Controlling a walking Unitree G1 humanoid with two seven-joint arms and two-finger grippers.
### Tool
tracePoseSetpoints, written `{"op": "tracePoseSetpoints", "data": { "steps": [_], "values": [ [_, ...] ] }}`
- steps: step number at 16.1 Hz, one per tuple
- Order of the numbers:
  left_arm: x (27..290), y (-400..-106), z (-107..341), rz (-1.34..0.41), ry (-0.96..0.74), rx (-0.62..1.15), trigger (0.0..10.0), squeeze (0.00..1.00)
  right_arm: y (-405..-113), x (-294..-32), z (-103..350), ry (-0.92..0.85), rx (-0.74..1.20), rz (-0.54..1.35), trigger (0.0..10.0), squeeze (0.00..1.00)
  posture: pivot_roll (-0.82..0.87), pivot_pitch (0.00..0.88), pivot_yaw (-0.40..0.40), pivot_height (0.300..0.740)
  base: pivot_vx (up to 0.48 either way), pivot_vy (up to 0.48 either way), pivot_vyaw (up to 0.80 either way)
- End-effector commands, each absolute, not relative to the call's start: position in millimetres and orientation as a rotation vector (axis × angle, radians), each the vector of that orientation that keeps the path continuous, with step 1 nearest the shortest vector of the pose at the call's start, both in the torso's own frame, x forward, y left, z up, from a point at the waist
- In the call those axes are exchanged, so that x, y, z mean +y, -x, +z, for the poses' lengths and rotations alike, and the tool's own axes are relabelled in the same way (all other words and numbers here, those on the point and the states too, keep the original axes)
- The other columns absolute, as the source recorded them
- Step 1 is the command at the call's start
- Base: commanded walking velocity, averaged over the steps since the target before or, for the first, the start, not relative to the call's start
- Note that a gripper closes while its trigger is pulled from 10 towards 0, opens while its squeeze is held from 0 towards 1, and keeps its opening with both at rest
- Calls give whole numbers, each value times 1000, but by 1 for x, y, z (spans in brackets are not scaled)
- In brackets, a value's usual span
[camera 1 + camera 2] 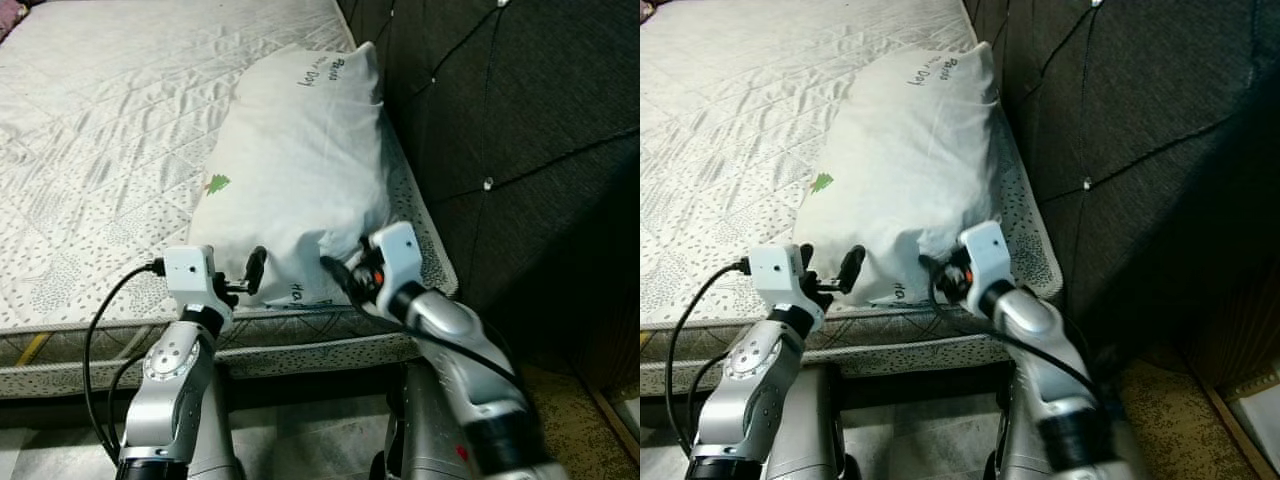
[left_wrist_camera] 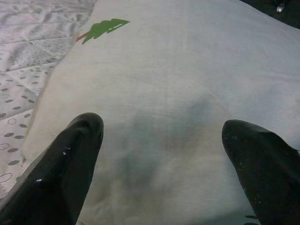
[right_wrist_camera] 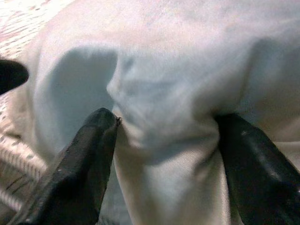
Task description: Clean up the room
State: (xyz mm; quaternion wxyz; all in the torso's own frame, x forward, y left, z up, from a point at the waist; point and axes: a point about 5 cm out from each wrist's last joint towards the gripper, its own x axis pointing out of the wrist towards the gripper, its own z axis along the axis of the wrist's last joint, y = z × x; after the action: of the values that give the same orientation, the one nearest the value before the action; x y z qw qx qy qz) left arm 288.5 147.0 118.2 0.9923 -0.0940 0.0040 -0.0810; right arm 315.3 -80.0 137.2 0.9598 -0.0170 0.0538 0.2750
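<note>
A white pillow (image 1: 300, 150) with a small green tree print (image 1: 217, 184) lies lengthwise on the mattress (image 1: 100, 150), against the dark headboard. My left gripper (image 1: 243, 280) is open at the pillow's near end; in the left wrist view its fingers (image 2: 70, 154) are spread wide over the fabric. My right gripper (image 1: 345, 275) is at the near right corner. In the right wrist view it (image 3: 166, 140) is open around a bunched fold of the pillow (image 3: 164, 108).
The dark padded headboard (image 1: 520, 120) rises right beside the pillow. The bed's front edge (image 1: 300, 345) runs just under both grippers. A brownish floor (image 1: 590, 410) lies at the lower right. The mattress stretches away to the left.
</note>
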Motion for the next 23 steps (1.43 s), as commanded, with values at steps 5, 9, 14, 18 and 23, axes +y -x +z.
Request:
{"op": "tracePoseSetpoints", "data": {
  "steps": [5,9,14,18,23],
  "values": [
    [147,-288,117,-152,188,15,10000,0,-328,-64,138,73,130,483,10000,0,-15,110,-27,503,0,0,0],
    [148,-287,118,-146,188,12,10000,0,-338,-43,144,94,104,486,10000,0,-5,109,-32,503,0,0,0],
    [148,-287,118,-140,189,8,10000,0,-341,-28,148,73,71,504,0,0,7,104,-40,503,0,0,0],
    [147,-288,119,-143,190,4,10000,0,-344,-29,146,49,74,496,0,0,3,95,-39,503,0,0,0],
    [146,-289,120,-146,189,0,10000,0,-344,-28,144,5,77,499,0,0,3,92,-38,503,0,0,0]
  ]
}}
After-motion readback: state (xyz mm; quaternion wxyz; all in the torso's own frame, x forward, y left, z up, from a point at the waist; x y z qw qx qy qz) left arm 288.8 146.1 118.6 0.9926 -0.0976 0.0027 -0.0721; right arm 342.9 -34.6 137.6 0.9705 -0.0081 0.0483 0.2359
